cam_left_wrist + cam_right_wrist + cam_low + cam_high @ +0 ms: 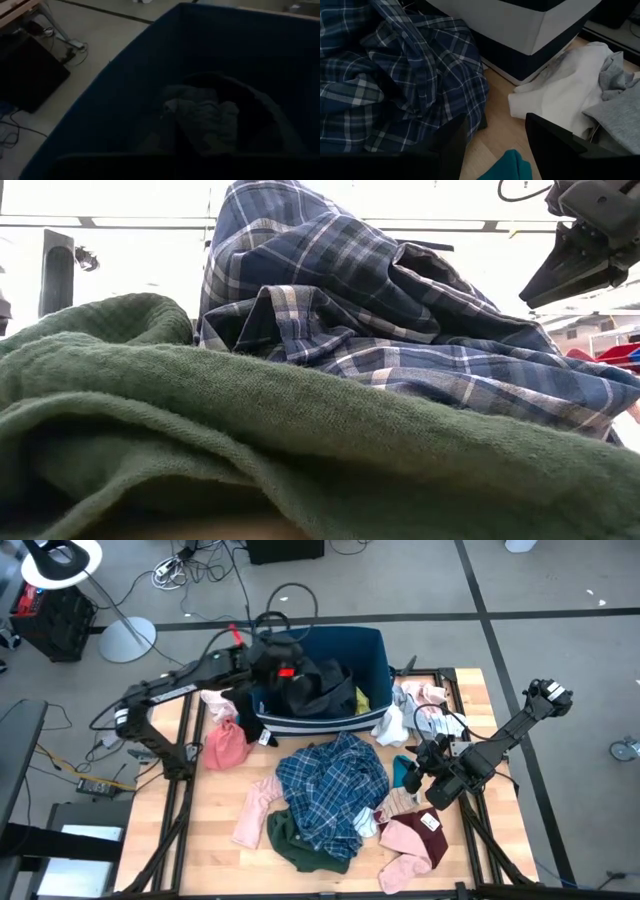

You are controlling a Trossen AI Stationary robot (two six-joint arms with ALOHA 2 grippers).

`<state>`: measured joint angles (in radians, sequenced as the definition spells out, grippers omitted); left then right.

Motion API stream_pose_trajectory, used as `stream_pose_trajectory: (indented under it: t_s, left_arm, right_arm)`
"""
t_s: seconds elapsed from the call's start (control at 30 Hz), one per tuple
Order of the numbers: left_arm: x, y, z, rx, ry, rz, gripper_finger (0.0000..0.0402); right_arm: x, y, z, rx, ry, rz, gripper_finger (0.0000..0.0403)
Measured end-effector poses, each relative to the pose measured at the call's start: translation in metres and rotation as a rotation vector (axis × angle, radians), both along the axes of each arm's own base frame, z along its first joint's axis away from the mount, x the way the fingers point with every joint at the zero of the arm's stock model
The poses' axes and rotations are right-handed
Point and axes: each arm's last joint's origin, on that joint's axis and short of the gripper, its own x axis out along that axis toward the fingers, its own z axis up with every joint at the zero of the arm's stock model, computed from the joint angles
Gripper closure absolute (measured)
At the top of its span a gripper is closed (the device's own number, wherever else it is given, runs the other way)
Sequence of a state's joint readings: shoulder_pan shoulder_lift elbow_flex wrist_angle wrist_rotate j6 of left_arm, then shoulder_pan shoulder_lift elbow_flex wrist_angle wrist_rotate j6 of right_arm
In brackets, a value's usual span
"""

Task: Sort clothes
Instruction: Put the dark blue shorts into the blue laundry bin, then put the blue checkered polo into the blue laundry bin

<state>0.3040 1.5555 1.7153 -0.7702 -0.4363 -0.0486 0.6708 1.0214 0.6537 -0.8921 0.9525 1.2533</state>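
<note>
Plaid shirt: the blue-white plaid shirt lies crumpled at the middle of the table, just in front of the bin; in the low view it rises behind the green top.
Green top: the dark green top lies at the table's front edge, partly under the plaid shirt.
Pink pieces: a pink garment sits left of the plaid shirt, a paler pink one in front of it.
Maroon and white pieces: a maroon item lies at the front right; white garments lie beside the bin's right corner.
Teal piece: a teal cloth lies on the table, below and between the right claw's fingers, not touched.
Right claw: the right claw hovers just right of the plaid shirt, fingers spread, holding nothing; the white garments lie ahead of it.
Bin: the dark blue bin stands at the table's back edge with dark clothes inside.
Left claw: the left claw is over the bin, above the dark clothes, fingers pressed together; a dark cloth is held between them.
</note>
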Motion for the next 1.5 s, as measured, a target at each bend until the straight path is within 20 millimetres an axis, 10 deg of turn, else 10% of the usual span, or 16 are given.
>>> stream_pose_trajectory:
  t_s: [0.3,0.6,1.17,1.5]
  left_arm:
    - [0.011,0.030,-0.023,-0.003,0.100,0.046,0.0300]
    - [0.002,0.020,-0.019,-0.078,0.145,0.040,0.0232]
    - [-0.021,-0.118,0.009,-0.091,0.116,-0.247,0.0239]
    - [-0.064,-0.186,-0.013,-0.049,0.057,-0.264,0.0239]
  right_arm:
    - [0.000,0.000,0.000,0.000,0.000,0.000,0.0202]
    - [0.000,0.000,0.000,-0.001,0.005,0.004,0.0202]
    - [0.000,0.001,0.000,0.010,0.006,0.009,0.0202]
    - [0.021,0.014,0.012,-0.050,-0.066,0.199,0.0202]
